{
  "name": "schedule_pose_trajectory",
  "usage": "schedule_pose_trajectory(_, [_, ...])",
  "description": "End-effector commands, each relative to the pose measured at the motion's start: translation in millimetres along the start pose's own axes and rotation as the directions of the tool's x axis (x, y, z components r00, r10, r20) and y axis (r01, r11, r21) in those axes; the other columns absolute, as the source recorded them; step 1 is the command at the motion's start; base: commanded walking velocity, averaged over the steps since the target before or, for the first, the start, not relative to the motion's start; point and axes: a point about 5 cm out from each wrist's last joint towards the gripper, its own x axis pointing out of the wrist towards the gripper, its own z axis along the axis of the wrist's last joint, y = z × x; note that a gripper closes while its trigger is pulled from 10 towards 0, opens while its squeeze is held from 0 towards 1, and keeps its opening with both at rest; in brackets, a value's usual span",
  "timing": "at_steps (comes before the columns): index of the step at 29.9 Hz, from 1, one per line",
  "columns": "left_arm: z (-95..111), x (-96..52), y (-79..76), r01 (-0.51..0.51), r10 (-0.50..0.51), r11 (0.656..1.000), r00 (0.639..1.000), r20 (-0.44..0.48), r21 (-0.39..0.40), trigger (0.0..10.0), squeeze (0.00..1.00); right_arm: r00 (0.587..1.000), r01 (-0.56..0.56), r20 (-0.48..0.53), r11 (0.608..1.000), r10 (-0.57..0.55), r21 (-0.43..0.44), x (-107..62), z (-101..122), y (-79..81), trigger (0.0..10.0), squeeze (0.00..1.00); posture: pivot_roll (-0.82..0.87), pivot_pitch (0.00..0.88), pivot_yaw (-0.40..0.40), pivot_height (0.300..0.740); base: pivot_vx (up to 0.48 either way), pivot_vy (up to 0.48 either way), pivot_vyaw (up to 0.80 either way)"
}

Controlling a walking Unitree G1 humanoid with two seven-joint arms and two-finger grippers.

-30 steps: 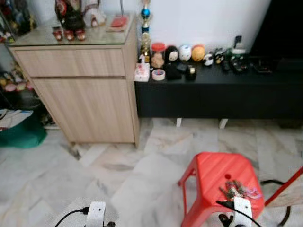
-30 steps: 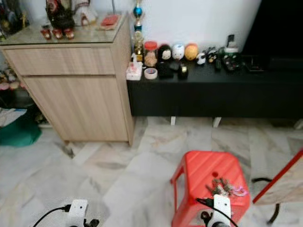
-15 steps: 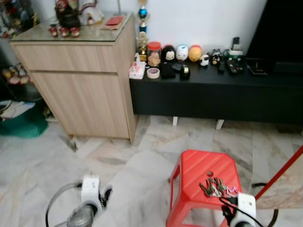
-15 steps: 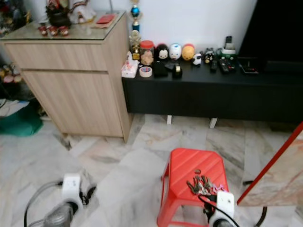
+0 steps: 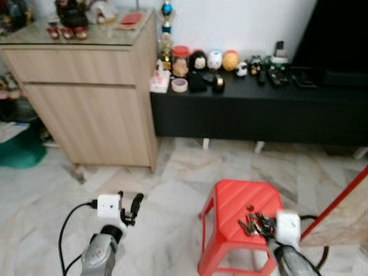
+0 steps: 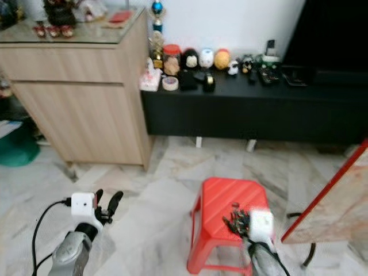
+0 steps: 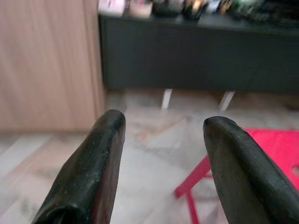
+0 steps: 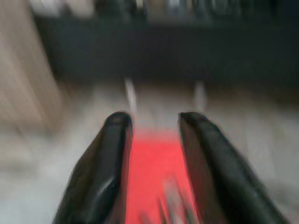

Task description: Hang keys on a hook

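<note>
One red plastic stool [image 5: 241, 214] at lower right, one bunch of metal keys [image 5: 256, 223] on it, one light wooden cabinet [image 5: 86, 92] at upper left, one long black low bench [image 5: 259, 112] across the upper right.

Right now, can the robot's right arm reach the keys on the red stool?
Probably yes. The right gripper is open and hovers just above the keys, which lie bare on the red stool. Nothing stands between them.

The plastic stool [image 5: 244, 213] is bright red. The floor [image 5: 172, 172] is white marble veined grey. The cabinet [image 5: 86, 98] is pale wood, the low bench [image 5: 259, 115] black.
</note>
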Motion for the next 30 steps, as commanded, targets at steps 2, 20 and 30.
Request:
schedule_pose_trajectory(2, [9.4, -4.9, 3.0, -0.013, 0.012, 1.000, 0.999, 0.034, 0.017, 10.0, 0.00, 0.996, 0.089, 0.025, 0.996, -0.089, 0.011, -9.5, 0.3, -6.4, 10.0, 0.00, 0.03, 0.000, -0.070, 0.729, 0.000, 0.000, 0.00])
schedule_pose_trajectory(20, [44.9, -19.9, 16.5, -0.043, 0.036, 0.996, 0.996, 0.083, 0.077, 10.0, 0.00, 0.992, 0.113, 0.055, 0.993, -0.111, -0.025, -70.7, 19.3, -31.4, 10.0, 0.00, 0.00, 0.000, -0.032, 0.729, 0.000, 0.000, 0.00])
schedule_pose_trajectory(30, [39.5, -10.6, 15.1, -0.026, 0.024, 0.994, 1.000, 0.015, 0.108, 10.0, 0.00, 0.982, 0.188, 0.001, 0.982, -0.188, -0.002, -59.5, 19.5, -24.7, 10.0, 0.00, 0.01, 0.000, -0.024, 0.729, 0.000, 0.000, 0.00])
